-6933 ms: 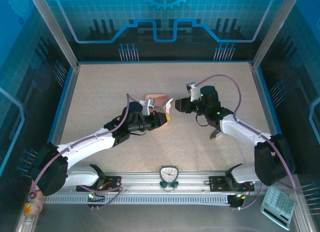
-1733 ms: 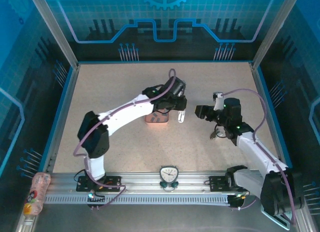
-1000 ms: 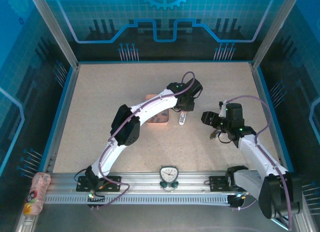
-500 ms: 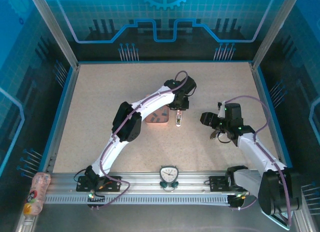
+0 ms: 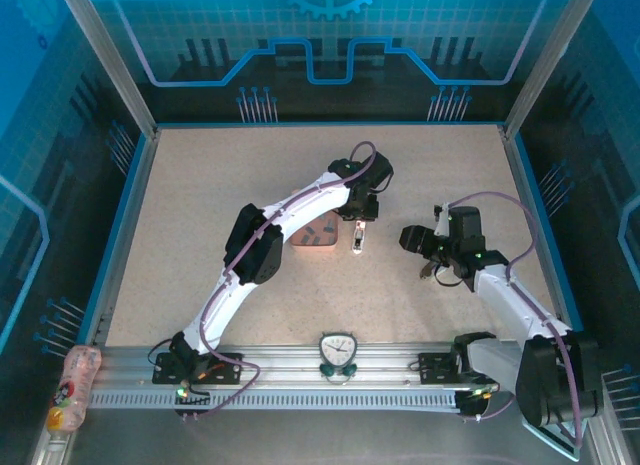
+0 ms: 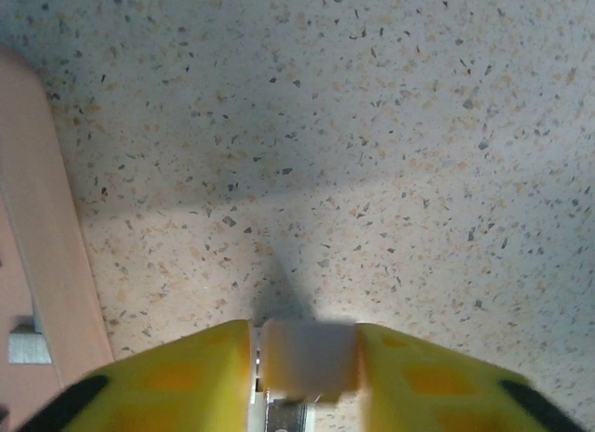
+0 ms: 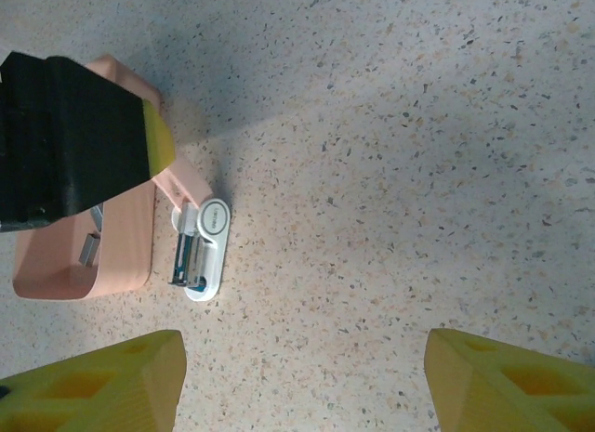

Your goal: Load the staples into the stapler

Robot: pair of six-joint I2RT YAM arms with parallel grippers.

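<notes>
Side by side: the left arm (image 5: 300,200) and right arm (image 5: 515,300), with white shells, black joints, looping purple cables (image 5: 487,194), green status lights near the bases at 6 o'clock, and yellow fingers (image 7: 112,381) with moulded recesses.

The stapler (image 7: 203,251), tiny and pale with silvery metal in its channel, is lying flat on the counter (image 7: 418,172) just under the left hand (image 5: 358,223). Its pink arm is rising toward that hand. Several grey strips of staples (image 7: 90,249) are lying in the pink tray just beside it.
</notes>
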